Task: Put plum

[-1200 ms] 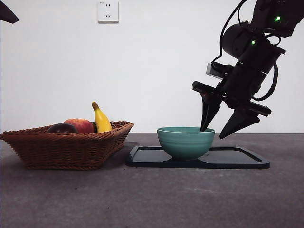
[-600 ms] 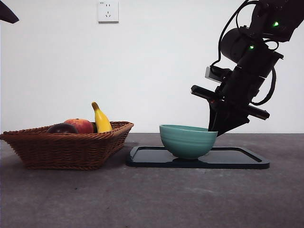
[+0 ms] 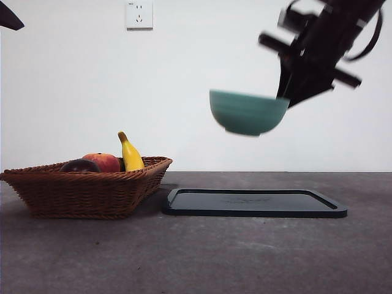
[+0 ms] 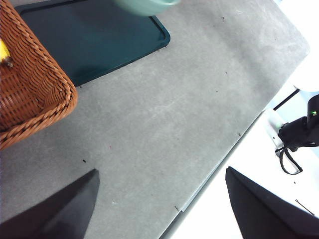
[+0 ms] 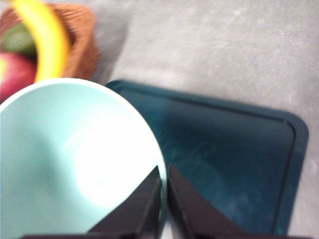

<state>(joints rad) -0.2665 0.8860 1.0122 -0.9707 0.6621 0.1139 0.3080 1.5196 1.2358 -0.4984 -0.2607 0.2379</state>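
Grey tabletop (image 3: 196, 257) is filling the lower part of the front view, bare in the foreground; behind it, at the lower left, a wicker basket (image 3: 86, 193) is sitting with the plum (image 3: 79, 165) lying dark inside at its near left, touching a red-orange fruit (image 3: 103, 161), and a banana (image 3: 130, 154) is standing up behind them. To the right of the basket, just beside it, a dark tray (image 3: 254, 204) is lying flat with nothing on it.

A second ago the green bowl (image 3: 248, 112) was resting on that tray with the right gripper (image 3: 288, 95) open over its right rim; half a second ago the jaws were closing on the rim and tipping the bowl; now the right gripper is clamping the rim between nearly closed jaws, as the right wrist view shows, and carrying the bowl high in the upper right of the front view, well clear of the tray. By my reading, the bowl is being moved somewhere to receive the fruit, so the plum itself is not yet being handled.

Plum and right gripper are well apart: the fruit low at the left, the gripper high at the right. The left gripper (image 4: 159, 209) is waiting with jaws wide open and holding nothing; its wrist view shows the basket corner and tray edge.
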